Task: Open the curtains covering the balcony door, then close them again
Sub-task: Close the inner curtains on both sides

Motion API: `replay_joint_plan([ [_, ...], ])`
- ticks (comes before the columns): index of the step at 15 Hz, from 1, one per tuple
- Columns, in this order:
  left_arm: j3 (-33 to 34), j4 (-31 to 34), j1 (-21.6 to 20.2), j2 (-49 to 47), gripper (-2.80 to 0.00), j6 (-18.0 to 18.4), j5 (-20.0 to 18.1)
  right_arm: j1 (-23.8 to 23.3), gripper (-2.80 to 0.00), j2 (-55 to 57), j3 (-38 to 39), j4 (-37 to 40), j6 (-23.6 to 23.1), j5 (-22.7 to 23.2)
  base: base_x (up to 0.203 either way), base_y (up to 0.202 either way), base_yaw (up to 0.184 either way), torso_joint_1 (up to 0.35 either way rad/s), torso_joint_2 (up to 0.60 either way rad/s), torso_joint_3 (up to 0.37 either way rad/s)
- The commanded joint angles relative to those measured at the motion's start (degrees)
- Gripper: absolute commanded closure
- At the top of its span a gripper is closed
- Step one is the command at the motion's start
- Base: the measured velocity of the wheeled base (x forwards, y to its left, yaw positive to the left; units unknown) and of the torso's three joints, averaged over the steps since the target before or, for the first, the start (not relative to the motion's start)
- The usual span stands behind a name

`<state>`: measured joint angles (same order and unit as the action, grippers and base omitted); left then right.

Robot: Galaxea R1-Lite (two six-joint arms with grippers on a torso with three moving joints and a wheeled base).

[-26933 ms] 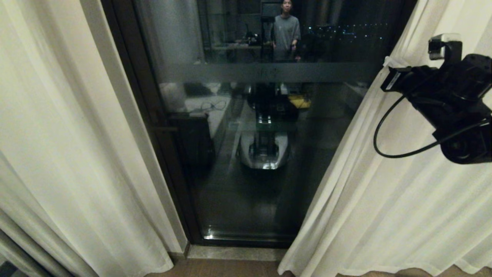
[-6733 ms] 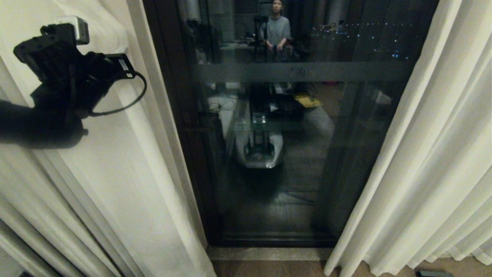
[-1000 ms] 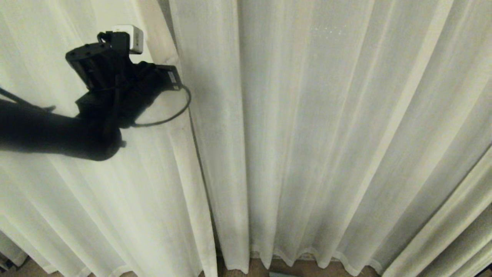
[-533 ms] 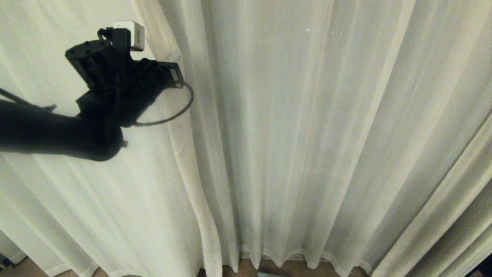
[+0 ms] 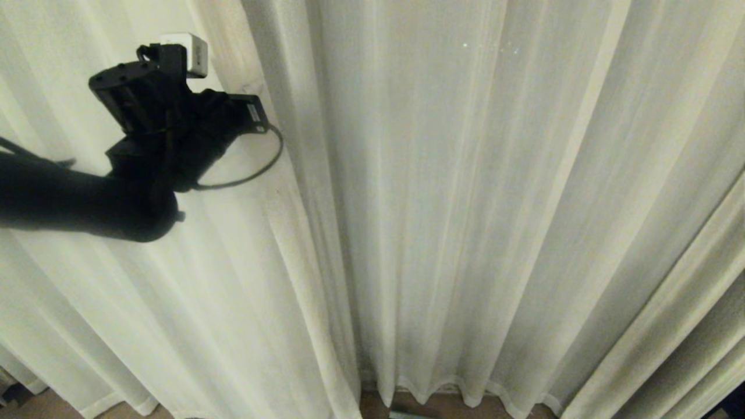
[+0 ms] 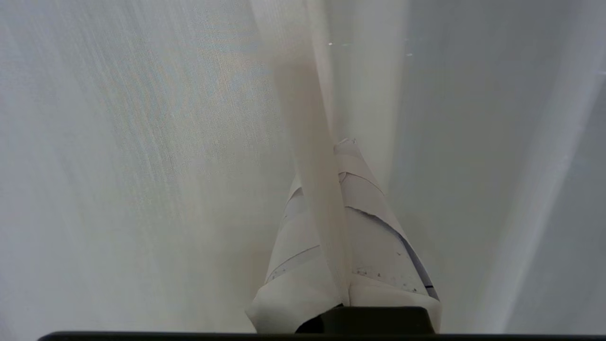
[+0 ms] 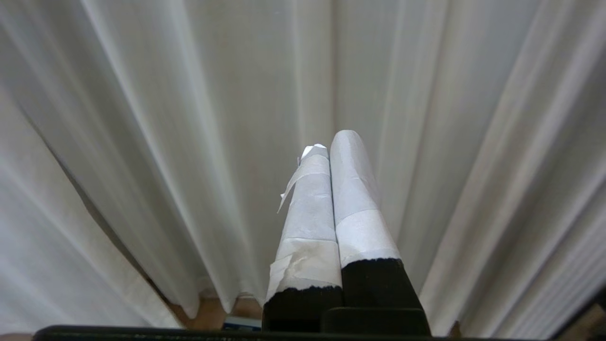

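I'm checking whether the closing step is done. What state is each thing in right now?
curtains: drawn together, covering the whole view.
balcony door: hidden behind the fabric, cannot tell.
left pincer: shut on the left panel's edge fold.
right pincer: shut, empty, pointing at the pleats.

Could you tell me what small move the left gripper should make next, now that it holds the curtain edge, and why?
Probably open the left gripper and let go. It is shut on the edge of the left curtain, which already overlaps the right curtain, and no balcony door glass shows between them, so the closing looks done.
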<state>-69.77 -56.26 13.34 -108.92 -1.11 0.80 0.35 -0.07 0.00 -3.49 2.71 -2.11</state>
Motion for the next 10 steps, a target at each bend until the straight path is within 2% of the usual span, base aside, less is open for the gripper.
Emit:
replay_joint_plan([
  [1,-0.1,-0.5,-0.3,0.0,0.0,-0.1,0.0,0.1,0.0,0.1,0.0,0.0,0.0,0.0,0.0,0.0,0.0,0.0,0.0,0.0],
  [10,-0.5,-0.6,-4.6,-3.0,0.0,-0.1,0.1,0.1,0.0,0.1,0.0,0.0,0.0,0.0,0.0,0.0,0.0,0.0,0.0,0.0],
])
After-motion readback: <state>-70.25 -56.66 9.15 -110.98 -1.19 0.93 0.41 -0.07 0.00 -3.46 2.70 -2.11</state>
